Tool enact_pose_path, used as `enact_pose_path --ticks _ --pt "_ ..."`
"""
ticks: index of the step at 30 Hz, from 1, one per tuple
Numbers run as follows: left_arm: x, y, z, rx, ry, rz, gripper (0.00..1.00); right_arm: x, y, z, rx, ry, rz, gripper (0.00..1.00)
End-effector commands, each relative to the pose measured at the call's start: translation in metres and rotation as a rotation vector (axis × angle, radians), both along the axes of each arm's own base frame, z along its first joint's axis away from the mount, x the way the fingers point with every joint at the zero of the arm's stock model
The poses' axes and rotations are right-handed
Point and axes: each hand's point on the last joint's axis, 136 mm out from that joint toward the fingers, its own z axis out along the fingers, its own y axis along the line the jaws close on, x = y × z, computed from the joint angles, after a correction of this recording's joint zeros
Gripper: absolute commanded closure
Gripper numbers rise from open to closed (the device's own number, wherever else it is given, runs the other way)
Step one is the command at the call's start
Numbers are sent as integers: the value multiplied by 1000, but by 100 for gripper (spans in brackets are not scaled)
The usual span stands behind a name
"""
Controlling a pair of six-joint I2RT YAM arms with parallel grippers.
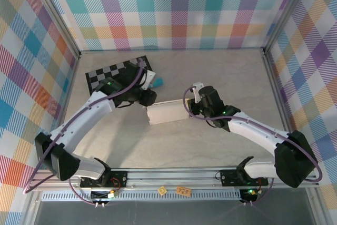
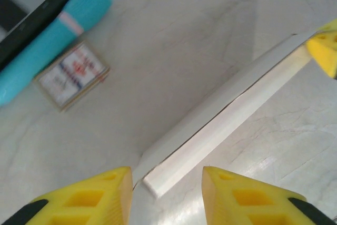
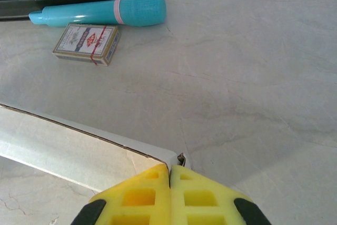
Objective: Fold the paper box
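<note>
The white paper box (image 1: 167, 113) lies mid-table as a long shallow shape with one flap raised along its length. My left gripper (image 1: 149, 98) is at its left end. In the left wrist view the box's end (image 2: 174, 167) sits between my open yellow fingers (image 2: 166, 180); the left finger is close to the flap edge and the right finger stands apart from the box. My right gripper (image 1: 192, 110) is at the box's right end. Its fingers (image 3: 169, 169) are pressed together over the corner of the box wall (image 3: 79, 148).
A black-and-grey checkerboard (image 1: 105, 75) lies at the back left. A teal toy microphone (image 3: 105, 11) and a small printed card pack (image 3: 87, 43) rest just in front of it, behind the box. Metal frame rails and plaid walls enclose the table.
</note>
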Motion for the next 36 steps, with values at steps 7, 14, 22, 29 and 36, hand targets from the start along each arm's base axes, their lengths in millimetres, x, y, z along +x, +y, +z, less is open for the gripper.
enact_pose_path --ticks 7,14,22,29,36 --pt "-25 30 -37 12 222 130 66 -25 -17 -49 -130 175 -4 100" --pt "-10 15 -44 -49 277 95 70 -23 -17 -50 -138 179 -7 100" --pt "-4 14 -51 -18 277 62 69 -25 -17 -52 -138 184 -9 100" --pt "-3 12 -57 -16 296 55 77 -24 -18 -52 -143 186 -10 100" --pt "-3 14 -58 -3 298 59 80 -25 -18 -52 -140 187 -13 100"
